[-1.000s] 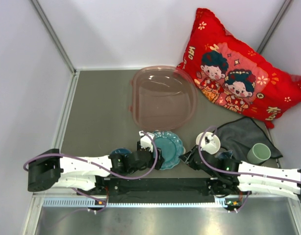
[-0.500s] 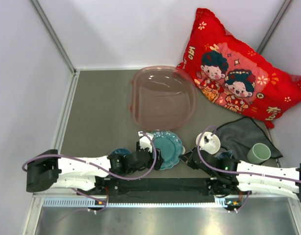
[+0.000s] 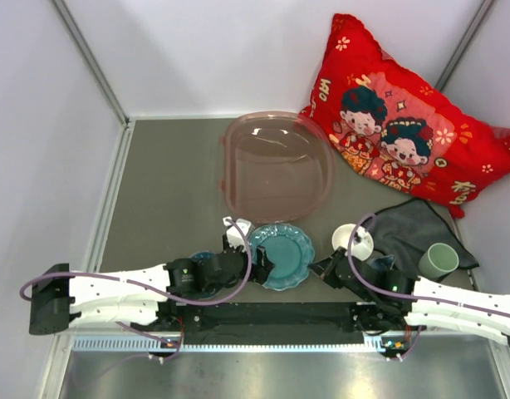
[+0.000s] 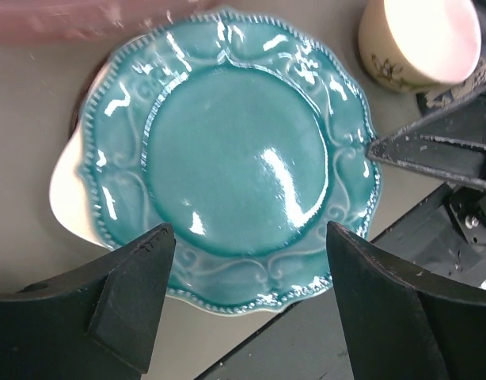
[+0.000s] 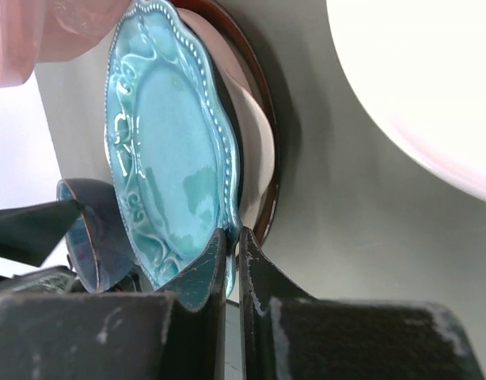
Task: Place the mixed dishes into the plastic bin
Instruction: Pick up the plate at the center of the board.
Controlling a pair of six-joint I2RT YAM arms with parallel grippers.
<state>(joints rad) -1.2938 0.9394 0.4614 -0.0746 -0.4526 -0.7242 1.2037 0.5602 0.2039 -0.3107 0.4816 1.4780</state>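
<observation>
The teal scalloped plate (image 3: 280, 256) lies just in front of the pinkish plastic bin (image 3: 276, 166), on top of a white plate (image 4: 67, 198). My right gripper (image 5: 231, 241) is shut on the teal plate's right rim (image 5: 168, 158); in the top view it sits at the plate's right edge (image 3: 320, 268). My left gripper (image 4: 251, 305) is open, its fingers spread either side of the teal plate's near edge (image 4: 227, 150), not touching it. A cream-white bowl (image 3: 353, 243) stands to the right, a pale green cup (image 3: 438, 260) further right, and a blue bowl (image 3: 203, 262) sits partly under my left arm.
A dark grey cloth (image 3: 409, 229) lies under the cup and to the right of the cream bowl. A red cartoon-print pillow (image 3: 404, 125) leans in the back right corner. White walls close in the left, back and right.
My left arm has risen a little, uncovering more of the teal plate. The plate has shifted slightly up and right with my right gripper on its rim.
</observation>
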